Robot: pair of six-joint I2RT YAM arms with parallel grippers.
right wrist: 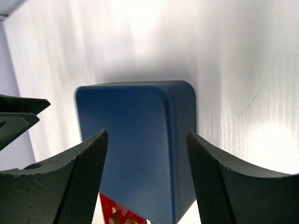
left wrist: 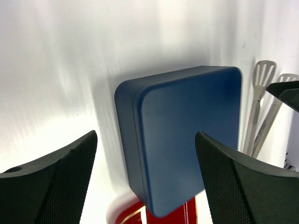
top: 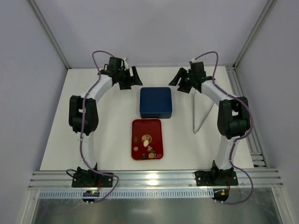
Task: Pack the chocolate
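Observation:
Several small chocolate pieces (top: 148,146), brown, tan and cream, lie on a flat red tray (top: 138,129) in the middle of the table. A closed dark blue square box (top: 156,101) sits just behind the tray; it also shows in the left wrist view (left wrist: 187,140) and in the right wrist view (right wrist: 135,149). My left gripper (top: 132,78) is open and empty, behind and left of the box. My right gripper (top: 180,78) is open and empty, behind and right of the box. A corner of the tray with chocolates (right wrist: 117,215) shows past the box.
Metal tongs (top: 202,112) lie on the table to the right of the box; they also show in the left wrist view (left wrist: 261,107). A metal rail (top: 154,177) runs along the near edge, and white walls enclose the table.

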